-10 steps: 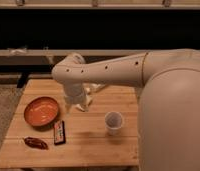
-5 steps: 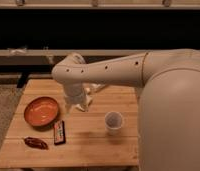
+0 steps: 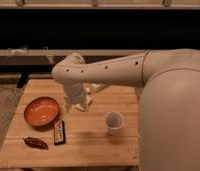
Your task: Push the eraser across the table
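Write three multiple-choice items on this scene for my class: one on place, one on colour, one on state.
1. The eraser lies: A in the bowl; B on the table, near the bowl; C on the floor.
2. The bowl is: A blue; B orange; C green.
3. The gripper is: A gripping the eraser; B inside the bowl; C above the table, holding nothing.
B: it lies flat on the planks. B: its inside shows orange. C: it hangs right of the bowl, eraser untouched.

nothing is legible; the eraser (image 3: 59, 132), just beside the bowl (image 3: 27, 112), shows unreadable red and white marks. the gripper (image 3: 78, 104) hangs just beside that bowl.
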{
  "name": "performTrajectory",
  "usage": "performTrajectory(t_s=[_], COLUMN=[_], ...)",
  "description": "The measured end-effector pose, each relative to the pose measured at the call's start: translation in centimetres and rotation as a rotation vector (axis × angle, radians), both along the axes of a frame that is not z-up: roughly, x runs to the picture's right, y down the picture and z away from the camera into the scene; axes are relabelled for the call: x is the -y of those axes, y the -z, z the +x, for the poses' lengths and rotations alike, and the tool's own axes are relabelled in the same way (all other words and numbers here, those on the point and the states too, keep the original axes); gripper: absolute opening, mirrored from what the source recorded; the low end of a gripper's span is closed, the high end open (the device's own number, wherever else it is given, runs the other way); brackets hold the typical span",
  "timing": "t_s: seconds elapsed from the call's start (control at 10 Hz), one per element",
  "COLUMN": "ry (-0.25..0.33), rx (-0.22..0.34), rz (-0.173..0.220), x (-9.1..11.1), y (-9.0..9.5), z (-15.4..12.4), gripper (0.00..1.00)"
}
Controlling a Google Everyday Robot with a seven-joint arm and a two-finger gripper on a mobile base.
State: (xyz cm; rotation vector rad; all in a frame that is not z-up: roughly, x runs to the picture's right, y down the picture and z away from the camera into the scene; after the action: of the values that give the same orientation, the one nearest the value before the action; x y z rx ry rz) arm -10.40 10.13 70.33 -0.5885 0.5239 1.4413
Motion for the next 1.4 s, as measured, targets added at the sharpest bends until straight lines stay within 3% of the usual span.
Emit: performTrajectory(t_s=[0.9,1.4], ry=[0.007,0.074], rx=[0.002,0.034], rz=[-0.012,-0.035], x=[-0.3,-6.3], y=[-0.1,1.4], z=[-0.2,-4.9], gripper=[0.65,0.63])
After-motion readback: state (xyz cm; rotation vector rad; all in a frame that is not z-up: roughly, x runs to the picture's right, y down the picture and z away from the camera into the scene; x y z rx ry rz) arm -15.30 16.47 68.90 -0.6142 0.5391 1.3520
